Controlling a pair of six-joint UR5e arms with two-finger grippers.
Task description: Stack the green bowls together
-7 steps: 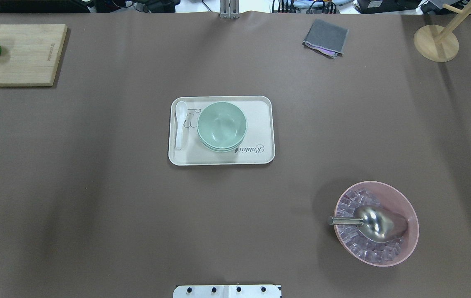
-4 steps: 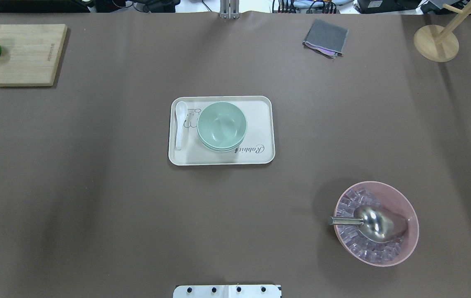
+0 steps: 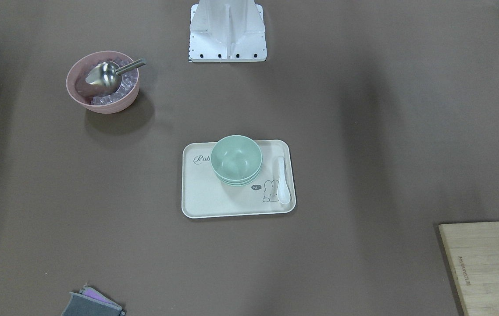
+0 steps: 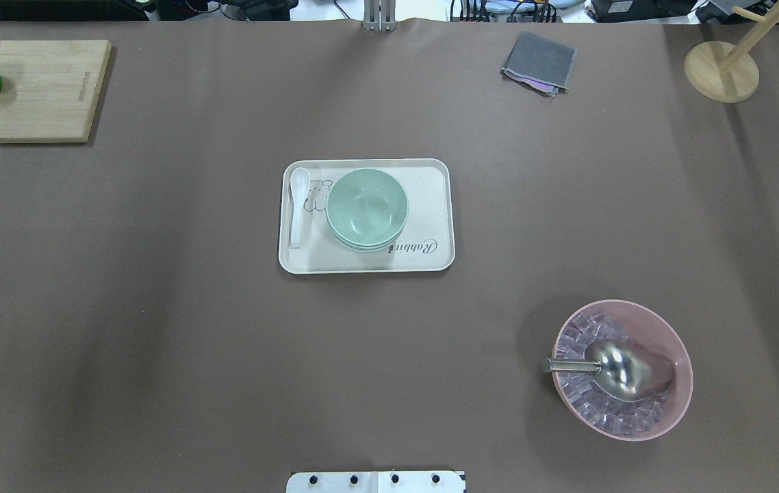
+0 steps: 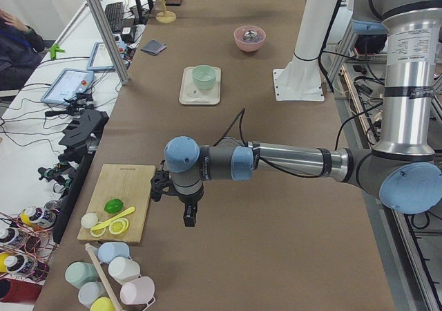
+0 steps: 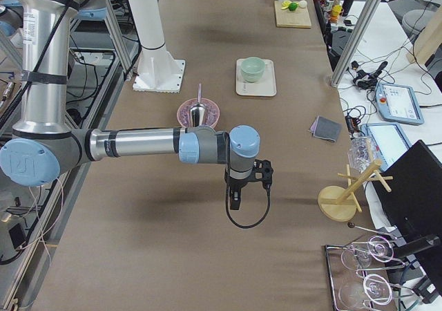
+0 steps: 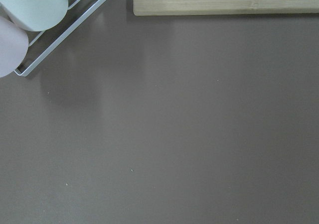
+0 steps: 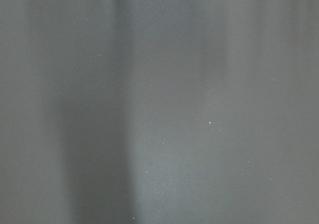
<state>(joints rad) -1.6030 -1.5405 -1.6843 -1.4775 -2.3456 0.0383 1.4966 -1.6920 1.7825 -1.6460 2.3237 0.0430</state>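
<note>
The green bowls [image 4: 367,207] sit nested on the tray [image 4: 367,264] at the middle of the bench [image 4: 157,329]. Whether the left claw [image 5: 190,217] and right claw [image 6: 235,201] are spread or pressed together, I cannot tell.

look: green bowls [image 4: 366,205], pale mint, small, round, plain, matte
state: nested into one stack, lower rims showing just under the top bowl
pose: upright, mouths up, top bowl empty
place: on the cream tray [image 4: 434,205], toward its far edge, mid-counter
</note>
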